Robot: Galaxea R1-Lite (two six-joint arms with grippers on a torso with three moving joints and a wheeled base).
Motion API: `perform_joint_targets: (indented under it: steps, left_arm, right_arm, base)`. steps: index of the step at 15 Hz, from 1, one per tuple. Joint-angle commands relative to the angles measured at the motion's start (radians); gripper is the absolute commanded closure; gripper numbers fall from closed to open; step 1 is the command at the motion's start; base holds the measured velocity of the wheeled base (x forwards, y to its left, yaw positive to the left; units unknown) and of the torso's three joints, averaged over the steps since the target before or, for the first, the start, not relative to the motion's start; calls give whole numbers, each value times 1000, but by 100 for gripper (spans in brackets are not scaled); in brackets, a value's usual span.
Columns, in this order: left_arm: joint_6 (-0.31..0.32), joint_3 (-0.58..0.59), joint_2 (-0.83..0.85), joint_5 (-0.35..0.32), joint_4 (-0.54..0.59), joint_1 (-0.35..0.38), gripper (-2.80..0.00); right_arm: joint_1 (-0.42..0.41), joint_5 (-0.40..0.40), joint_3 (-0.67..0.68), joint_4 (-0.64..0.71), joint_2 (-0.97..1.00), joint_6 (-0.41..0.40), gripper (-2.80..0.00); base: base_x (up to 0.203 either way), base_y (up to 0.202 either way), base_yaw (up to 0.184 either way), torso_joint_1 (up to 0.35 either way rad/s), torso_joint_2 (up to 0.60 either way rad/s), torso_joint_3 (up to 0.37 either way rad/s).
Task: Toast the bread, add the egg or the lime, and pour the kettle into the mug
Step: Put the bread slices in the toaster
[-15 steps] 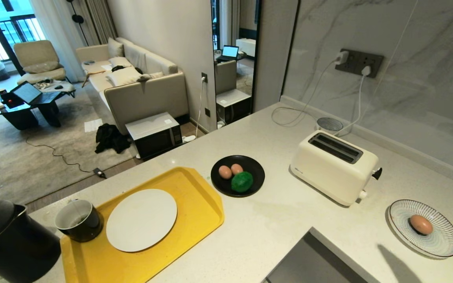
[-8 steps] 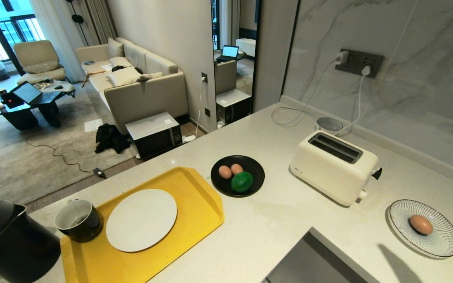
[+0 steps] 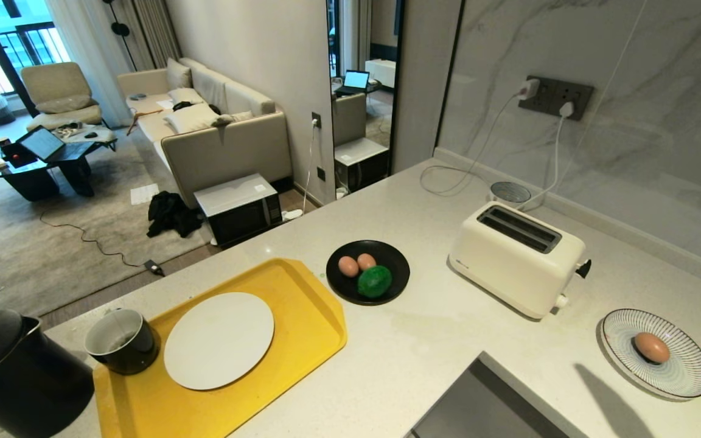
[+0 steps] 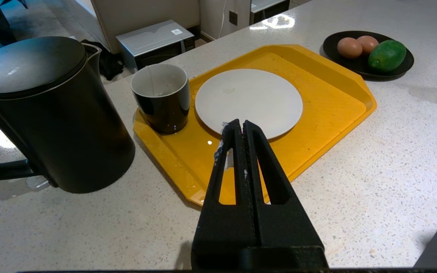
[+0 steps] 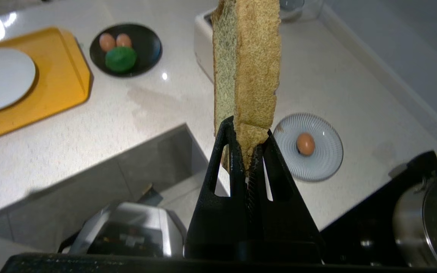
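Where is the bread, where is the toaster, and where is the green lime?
bread (image 5: 254,68), right wrist view, on its brown face above the gripper.
toaster (image 3: 509,261), head view, on its cream side wall.
lime (image 3: 375,281), head view, on its middle.

There are three eggs. Two eggs (image 3: 356,264) sit together in one black dish (image 3: 394,280), and one egg (image 3: 651,347) sits alone on one striped plate (image 3: 685,371). There is one lime (image 3: 375,281), and it is in the black dish with the two eggs. There is one slice of bread (image 5: 247,64). There is one toaster (image 3: 516,258), and it has two slots. There is one kettle (image 3: 16,377) and one mug (image 3: 122,340). There is one yellow tray (image 3: 302,316) with one white plate (image 3: 219,339) on it. The wall has two plugs (image 3: 545,100). There are two grippers, one left gripper (image 4: 239,125) and one right gripper (image 5: 247,131).
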Motion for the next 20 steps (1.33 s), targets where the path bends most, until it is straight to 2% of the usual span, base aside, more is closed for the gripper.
perform_joint_targets:
  steps: [1, 11, 16, 20]
  left_arm:
    - [0, 0, -1, 0, 0, 0, 0]
    - [5, 0, 1, -1, 0, 0, 0]
    - [6, 0, -1, -1, 0, 1, 0]
    - [5, 0, -1, -1, 1, 1, 0]
  right_arm:
    - [0, -2, 16, -54, 38, -7, 0]
    - [-1, -2, 20, -59, 55, -17, 0]
    - [-1, -1, 21, -59, 43, -17, 0]
    - [0, -1, 26, -59, 40, -21, 0]
  base:
    - [0, 0, 0, 0, 0, 0]
    - [0, 0, 0, 0, 0, 0]
    - [154, 0, 1, 4, 3, 2]
    - [0, 0, 0, 0, 0, 0]
